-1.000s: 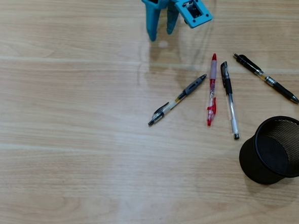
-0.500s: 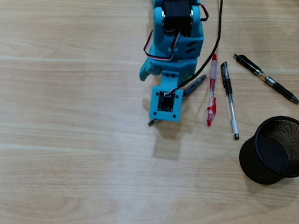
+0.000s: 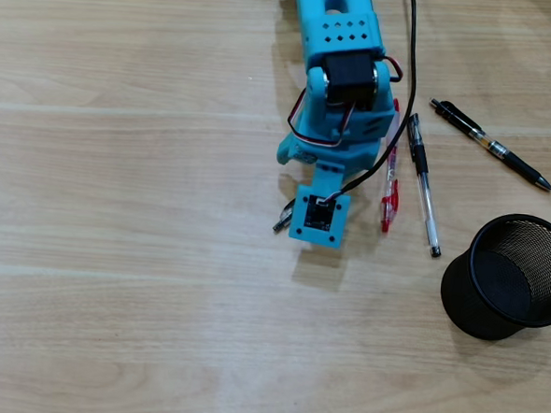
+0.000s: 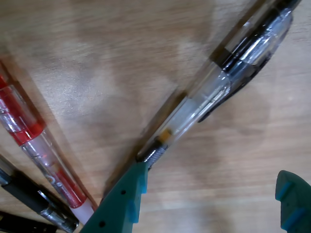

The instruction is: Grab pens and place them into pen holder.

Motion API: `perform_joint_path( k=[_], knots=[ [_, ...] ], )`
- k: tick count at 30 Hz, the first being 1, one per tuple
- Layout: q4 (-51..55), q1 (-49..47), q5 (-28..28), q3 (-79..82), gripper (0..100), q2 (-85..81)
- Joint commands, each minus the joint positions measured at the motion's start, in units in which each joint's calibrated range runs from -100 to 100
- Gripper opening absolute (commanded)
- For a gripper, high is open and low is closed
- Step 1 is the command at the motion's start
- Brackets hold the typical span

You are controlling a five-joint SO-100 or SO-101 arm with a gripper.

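In the wrist view a clear pen with a black clip (image 4: 218,87) lies slanted on the wooden table. Its metal end touches or sits just behind my left teal finger (image 4: 124,199). My gripper (image 4: 216,174) is open and low over the table, with bare wood between the fingers. In the overhead view only one end of this pen (image 3: 282,216) shows beside the arm (image 3: 335,79), which hides the gripper. A red pen (image 3: 387,181) (image 4: 34,141), a clear pen (image 3: 423,183) and a black pen (image 3: 490,145) lie to the right. The black mesh pen holder (image 3: 461,302) stands upright at the lower right and looks empty.
A black cable (image 3: 412,46) runs down along the arm's right side. Another dark pen (image 4: 34,201) shows at the lower left of the wrist view, next to the red pen.
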Motion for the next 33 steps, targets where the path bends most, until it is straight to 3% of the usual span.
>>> perform_joint_path(
  k=[1, 9, 11, 15, 27, 33],
  knots=[
    [-0.4, 0.02, -0.3, -2.85, 29, 0.59],
    [-0.57, 0.67, -0.35, -2.94, 28, 2.62],
    [-0.4, 0.99, -0.35, -2.85, 22, 2.7],
    [-0.14, 2.2, -0.35, -2.21, 1, 2.53],
    [-1.43, 6.15, 1.43, -3.84, 2, -8.8],
    [-22.4, 1.96, 5.19, -17.15, 2, -18.85]
  ],
)
